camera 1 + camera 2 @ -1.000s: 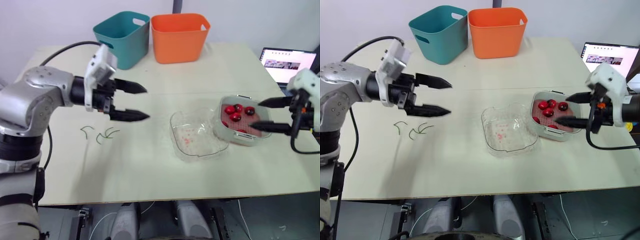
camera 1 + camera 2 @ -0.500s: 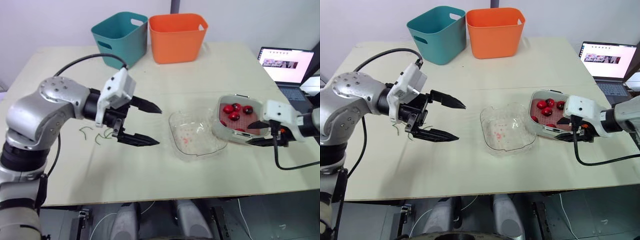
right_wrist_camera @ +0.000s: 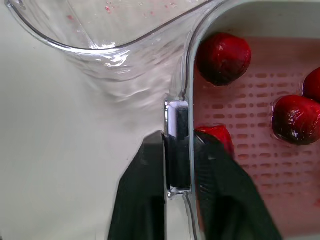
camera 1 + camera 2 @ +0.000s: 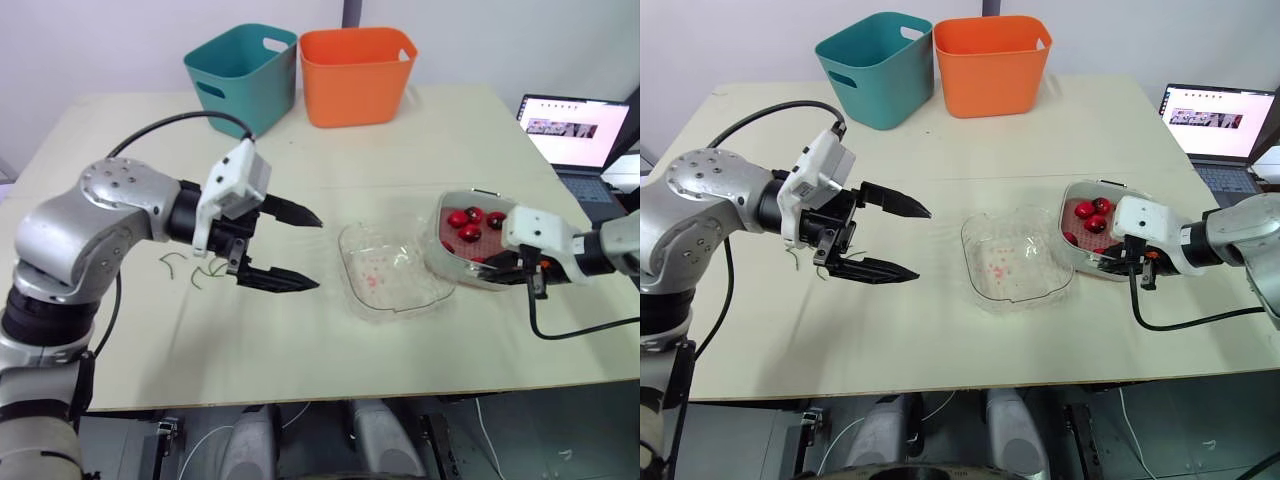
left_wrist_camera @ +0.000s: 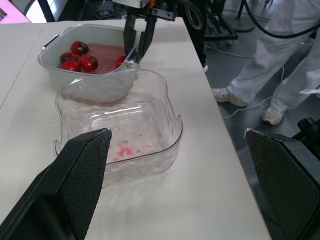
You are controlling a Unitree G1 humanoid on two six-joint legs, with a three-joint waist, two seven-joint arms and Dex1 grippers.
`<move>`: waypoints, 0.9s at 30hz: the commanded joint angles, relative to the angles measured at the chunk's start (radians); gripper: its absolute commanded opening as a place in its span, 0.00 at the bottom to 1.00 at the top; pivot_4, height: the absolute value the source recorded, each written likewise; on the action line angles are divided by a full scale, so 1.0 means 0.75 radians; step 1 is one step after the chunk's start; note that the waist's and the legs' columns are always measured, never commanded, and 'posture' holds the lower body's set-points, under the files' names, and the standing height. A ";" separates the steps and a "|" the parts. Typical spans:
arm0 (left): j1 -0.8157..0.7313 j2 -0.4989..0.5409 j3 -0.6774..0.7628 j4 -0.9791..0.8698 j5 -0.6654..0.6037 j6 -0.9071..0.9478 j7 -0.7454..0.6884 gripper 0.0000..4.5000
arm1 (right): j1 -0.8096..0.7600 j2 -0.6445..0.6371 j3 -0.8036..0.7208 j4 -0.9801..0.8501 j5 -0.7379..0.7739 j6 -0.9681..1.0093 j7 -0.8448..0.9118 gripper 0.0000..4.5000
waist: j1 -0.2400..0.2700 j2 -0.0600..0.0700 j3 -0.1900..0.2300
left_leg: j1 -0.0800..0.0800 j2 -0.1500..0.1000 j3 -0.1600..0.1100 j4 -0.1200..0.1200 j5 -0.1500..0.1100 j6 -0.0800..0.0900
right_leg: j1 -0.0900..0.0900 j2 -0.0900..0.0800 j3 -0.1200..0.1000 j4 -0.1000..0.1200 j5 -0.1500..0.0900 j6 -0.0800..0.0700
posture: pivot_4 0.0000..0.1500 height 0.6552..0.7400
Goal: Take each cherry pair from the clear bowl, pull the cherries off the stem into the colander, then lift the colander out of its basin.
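Observation:
The grey colander point(image 4: 497, 238) sits in its basin point(image 4: 470, 196) at the right, with several red cherries point(image 4: 470, 233) in it. My right gripper point(image 4: 500, 262) is at the near rim, shut on the colander's rim point(image 3: 178, 125), one finger point(image 3: 142, 190) outside the wall and one inside beside a cherry. The clear bowl point(image 4: 352, 245) lies just left of the basin, empty but for red juice spots. My left gripper point(image 4: 318, 252) hangs open above the table, left of the clear bowl, holding nothing.
Loose green stems point(image 4: 195, 268) lie on the table under my left arm. A teal bin point(image 4: 243, 75) and an orange bin point(image 4: 358, 72) stand at the back. A laptop point(image 4: 570, 125) sits at the far right. A person's legs point(image 5: 280, 65) stand beyond the table.
My right gripper went in to the colander's near rim and shut on it. My left gripper swung in toward the clear bowl, then stayed still and open.

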 commanded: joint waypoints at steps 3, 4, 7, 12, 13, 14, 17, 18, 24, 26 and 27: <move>0.002 0.009 0.042 -0.021 -0.015 -0.039 0.004 1.00 | -0.010 0.007 -0.025 -0.016 -0.022 -0.008 -0.001 0.09 | 0.000 0.000 0.000 | 0.000 0.000 0.000 0.000 0.000 0.000 | 0.000 0.000 0.000 0.001 0.000 0.000 | 1.00 1.00; 0.003 0.009 0.042 -0.017 -0.013 -0.042 0.003 1.00 | -0.011 0.004 -0.030 -0.021 -0.019 -0.003 0.000 0.09 | 0.000 0.000 0.000 | 0.000 0.000 0.000 0.000 0.000 0.000 | 0.000 0.000 0.000 0.001 0.000 0.000 | 1.00 1.00; 0.000 0.010 0.039 -0.005 -0.008 -0.052 0.003 1.00 | -0.021 -0.005 -0.047 -0.023 -0.015 0.001 0.000 0.09 | 0.000 0.000 0.000 | 0.000 0.000 0.000 0.001 0.000 0.000 | 0.000 0.000 0.000 0.002 0.000 0.000 | 1.00 1.00; -0.001 0.006 0.020 0.030 0.021 -0.092 -0.004 1.00 | -0.080 -0.039 -0.096 -0.054 0.040 0.064 0.038 0.09 | 0.000 0.000 0.000 | 0.000 0.000 0.000 0.001 0.000 0.000 | -0.001 0.000 0.000 0.004 0.000 -0.001 | 1.00 1.00; 0.002 0.005 0.015 0.038 0.028 -0.104 -0.008 1.00 | -0.099 -0.050 -0.109 -0.065 0.060 0.087 0.054 0.09 | 0.000 0.000 0.000 | 0.000 0.000 0.000 0.001 0.000 0.000 | -0.001 0.000 0.001 0.004 0.000 -0.001 | 1.00 1.00; 0.004 0.004 0.011 0.043 0.034 -0.112 -0.011 1.00 | -0.118 -0.058 -0.120 -0.072 0.077 0.108 0.067 0.09 | -0.001 0.000 0.000 | 0.000 -0.001 0.000 0.001 0.000 0.000 | -0.001 0.000 0.001 0.004 0.000 -0.001 | 1.00 1.00; 0.007 -0.001 0.003 0.056 0.047 -0.131 -0.018 1.00 | -0.156 -0.077 -0.136 -0.081 0.111 0.157 0.097 0.09 | -0.001 0.000 0.000 | 0.000 0.000 0.000 0.001 0.000 0.000 | -0.002 0.000 0.001 0.006 0.001 -0.001 | 1.00 1.00; 0.006 -0.003 0.000 0.059 0.050 -0.136 -0.019 1.00 | -0.163 -0.086 -0.139 -0.083 0.117 0.164 0.108 0.09 | -0.002 0.000 0.000 | 0.000 0.000 0.000 0.001 0.000 0.000 | -0.002 0.000 0.001 0.006 0.001 -0.002 | 1.00 1.00; 0.011 -0.010 -0.005 0.074 0.067 -0.152 -0.027 1.00 | -0.203 -0.134 -0.151 -0.073 0.131 0.174 0.156 0.09 | -0.002 0.001 0.000 | 0.001 0.000 0.000 0.001 0.000 0.000 | -0.002 0.000 0.001 0.006 0.000 -0.001 | 1.00 1.00; 0.012 -0.008 -0.004 0.084 0.074 -0.160 -0.031 1.00 | -0.240 -0.142 -0.149 -0.055 0.133 0.176 0.169 0.09 | -0.002 0.000 0.000 | 0.001 0.000 0.001 0.001 0.000 0.000 | -0.002 0.000 0.001 0.007 0.000 -0.001 | 1.00 1.00; 0.012 -0.007 -0.003 0.091 0.077 -0.164 -0.031 1.00 | -0.259 -0.144 -0.145 -0.045 0.130 0.174 0.172 0.09 | -0.002 0.001 0.000 | 0.001 0.000 0.001 0.001 0.000 0.000 | -0.002 0.000 0.001 0.007 0.000 -0.001 | 1.00 1.00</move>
